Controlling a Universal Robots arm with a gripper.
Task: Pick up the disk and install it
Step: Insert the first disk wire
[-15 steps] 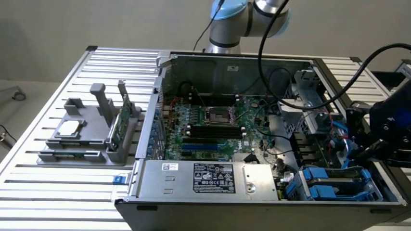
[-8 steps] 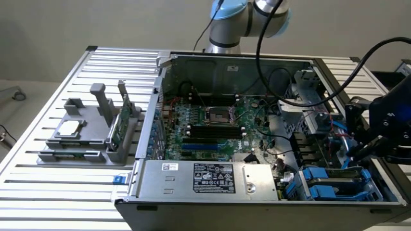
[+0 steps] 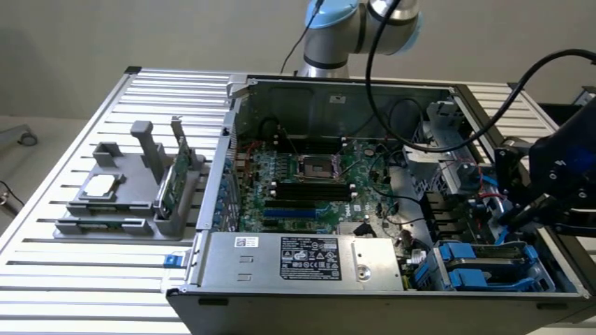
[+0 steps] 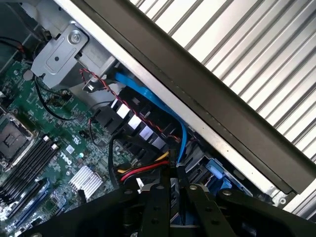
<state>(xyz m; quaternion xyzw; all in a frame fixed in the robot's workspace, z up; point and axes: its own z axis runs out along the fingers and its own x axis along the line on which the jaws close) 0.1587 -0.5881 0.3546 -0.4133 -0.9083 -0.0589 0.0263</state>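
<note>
One gripper [image 3: 521,215] | clamped on one disk [image 4: 174,200], edge-on | inside one open computer case [image 3: 373,310]

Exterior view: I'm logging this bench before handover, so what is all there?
table: one, silver, under everything
case: one, dark, on table
motherboard: one, green, in case
power supply: one, silver, case's near side
fixture: one, grey, exterior view's left of case
chip: one, silver, on fixture
card: one, green, upright in fixture
carriers: two, blue, case's near corner, exterior view's right
cables: several, black, across case
arm: one, grey-blue, behind case
gripper: one, black, near carriers
</note>
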